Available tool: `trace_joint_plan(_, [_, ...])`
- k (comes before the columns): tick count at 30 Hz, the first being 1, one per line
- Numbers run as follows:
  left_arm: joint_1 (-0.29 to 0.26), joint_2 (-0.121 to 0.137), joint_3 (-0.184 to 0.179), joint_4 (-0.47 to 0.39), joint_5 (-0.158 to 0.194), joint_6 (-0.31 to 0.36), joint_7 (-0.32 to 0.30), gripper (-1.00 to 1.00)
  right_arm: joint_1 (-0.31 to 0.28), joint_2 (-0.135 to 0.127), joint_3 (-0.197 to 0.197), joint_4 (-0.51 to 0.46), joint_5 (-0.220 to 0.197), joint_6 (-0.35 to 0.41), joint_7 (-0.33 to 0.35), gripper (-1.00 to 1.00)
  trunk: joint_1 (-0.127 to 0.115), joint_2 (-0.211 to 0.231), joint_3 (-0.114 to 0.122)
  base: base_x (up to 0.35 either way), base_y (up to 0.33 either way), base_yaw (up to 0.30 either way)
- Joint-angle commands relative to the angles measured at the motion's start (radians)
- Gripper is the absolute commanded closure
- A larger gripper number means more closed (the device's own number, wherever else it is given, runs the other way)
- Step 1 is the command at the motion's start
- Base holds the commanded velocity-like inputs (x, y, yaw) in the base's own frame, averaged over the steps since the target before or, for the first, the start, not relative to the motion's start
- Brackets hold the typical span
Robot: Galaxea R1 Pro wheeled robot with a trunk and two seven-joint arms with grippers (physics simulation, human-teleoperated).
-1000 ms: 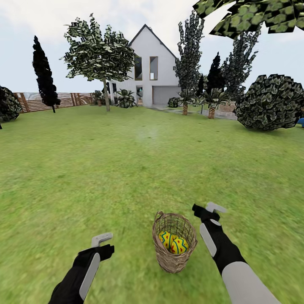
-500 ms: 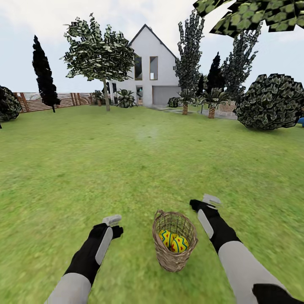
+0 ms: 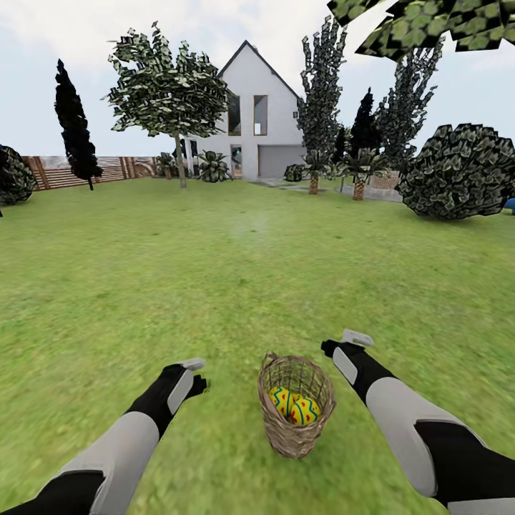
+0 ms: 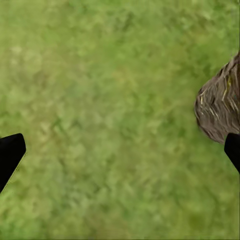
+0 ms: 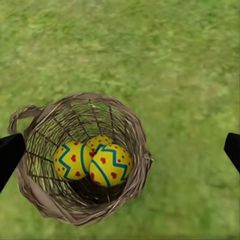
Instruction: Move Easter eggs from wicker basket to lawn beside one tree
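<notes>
Three yellow Easter eggs (image 5: 95, 161) painted with blue zigzags and red dots are lying clustered at the bottom of the round brown wicker basket (image 3: 295, 411), which is standing upright on the green lawn (image 3: 214, 286). Both grippers are flanking it, left gripper (image 3: 197, 375) and right gripper (image 3: 343, 342), jaws spread wide and gripping nothing. Judging by this, the right one should be descending straight through the rim, centring on the topmost egg, avoiding the weave.

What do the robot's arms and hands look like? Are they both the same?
Yes, they match. Each arm has a light grey forearm between black sections, with a pale grey strip along the black wrist. The left gripper and right gripper end in pale grey tips, and the fingers look black close up.
</notes>
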Motion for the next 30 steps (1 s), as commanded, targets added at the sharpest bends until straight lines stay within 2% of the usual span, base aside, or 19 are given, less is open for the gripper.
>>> trace_joint_plan(1, [-0.001,0.01,0.003,0.001,0.011,-0.002,0.008,-1.0,0.0,0.0,-0.003,-0.002,0.0,0.008,-0.002,-1.0,0.004,-0.008,-0.004,0.0,0.0,0.0])
trace_joint_plan(6, [-0.001,0.035,0.003,0.011,0.011,-0.011,0.008,-1.0,0.002,-0.001,-0.001,0.015,0.004,0.01,0.022,-1.0,0.019,-0.036,-0.017,0.0,0.0,0.0])
trace_joint_plan(17, [-0.001,0.045,0.005,0.019,0.013,-0.018,0.006,-1.0,0.002,-0.004,0.0,0.06,0.005,0.015,0.024,-1.0,0.019,-0.036,-0.017,0.02,0.0,0.0])
trace_joint_plan(21, [-0.001,0.046,0.005,0.039,0.013,-0.025,0.001,-1.0,0.002,-0.004,0.0,0.086,0.007,0.016,0.023,-1.0,0.019,-0.036,-0.017,0.269,0.0,0.0])
trace_joint_plan(30, [-0.001,0.054,0.005,0.045,0.013,-0.028,-0.014,-1.0,0.002,-0.007,0.0,0.091,0.007,0.078,0.027,-1.0,0.019,-0.036,-0.017,0.318,0.0,0.0])
